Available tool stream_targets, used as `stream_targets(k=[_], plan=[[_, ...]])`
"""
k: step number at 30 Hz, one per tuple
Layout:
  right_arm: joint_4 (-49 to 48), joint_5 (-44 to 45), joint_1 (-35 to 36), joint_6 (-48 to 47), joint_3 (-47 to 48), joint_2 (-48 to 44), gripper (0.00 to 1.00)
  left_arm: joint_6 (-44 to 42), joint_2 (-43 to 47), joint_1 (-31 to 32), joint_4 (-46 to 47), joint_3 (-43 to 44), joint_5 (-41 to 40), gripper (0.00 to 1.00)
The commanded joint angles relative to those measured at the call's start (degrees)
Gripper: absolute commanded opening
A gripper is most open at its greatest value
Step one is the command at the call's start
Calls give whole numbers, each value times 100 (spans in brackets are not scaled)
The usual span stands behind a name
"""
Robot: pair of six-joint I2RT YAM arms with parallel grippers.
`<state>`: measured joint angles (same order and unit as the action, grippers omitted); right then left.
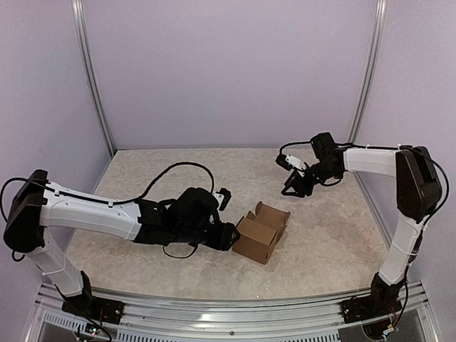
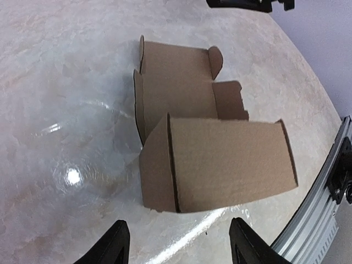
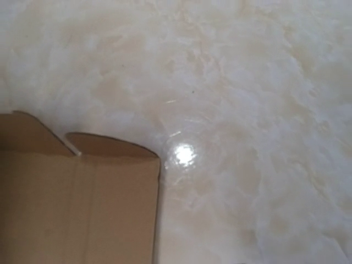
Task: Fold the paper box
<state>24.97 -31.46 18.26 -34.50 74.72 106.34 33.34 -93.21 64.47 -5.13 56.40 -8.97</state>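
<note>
**A:** From the top view, where is the paper box?

**B:** On the table, front and centre. It is partly formed: a squarish body nearest the arms, with open flaps standing behind it. The left gripper hovers above the table, just beside the box's left face. The right gripper hangs well apart, above the table behind and to the right of the box.

**A:** Are the tools spread or pressed together?

**B:** From up there the left is only a dark lump. The right looks like a dark wedge, perhaps parted, but I cannot tell.

**A:** And the left wrist view?

**B:** That settles it for the left gripper. Its two fingers stand wide, with nothing between them. The paper box sits just beyond them, and a strip of bare table separates it from the tips. The box's near wall is closed. The flat panel and rounded tabs behind it lie open. A metal rail runs at the lower right.

**A:** And the right wrist view?

**B:** It shows mostly table with a glare spot. A corner of the paper box fills the lower left, with a curved flap edge on top. No fingers show there, so whether that tool is spread or pressed together I cannot say.
</note>
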Motion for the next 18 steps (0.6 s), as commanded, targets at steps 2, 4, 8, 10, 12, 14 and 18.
stream_targets(k=[2, 4, 8, 10, 12, 14, 18], plan=[[141, 363, 30, 749, -255, -581, 43, -379, -59, -446, -698, 1081, 52, 60], [241, 446, 36, 957, -297, -645, 45, -603, -343, -555, -871, 1487, 236, 61], [765, 553, 36, 1135, -188, -578, 51, -856, -938, -651, -1227, 2142, 570, 60], [998, 472, 34, 1050, -186, -501, 55, -905, -1155, -655, -1298, 2288, 688, 60], [1015, 396, 33, 872, -308, -471, 55, -917, -1281, -653, -1271, 2329, 821, 60], [1070, 228, 31, 432, -414, -470, 54, -904, -1366, -642, -1243, 2317, 861, 59], [1294, 250, 31, -1008, -594, -556, 51, -923, -1396, -593, -1240, 2228, 1039, 59]])
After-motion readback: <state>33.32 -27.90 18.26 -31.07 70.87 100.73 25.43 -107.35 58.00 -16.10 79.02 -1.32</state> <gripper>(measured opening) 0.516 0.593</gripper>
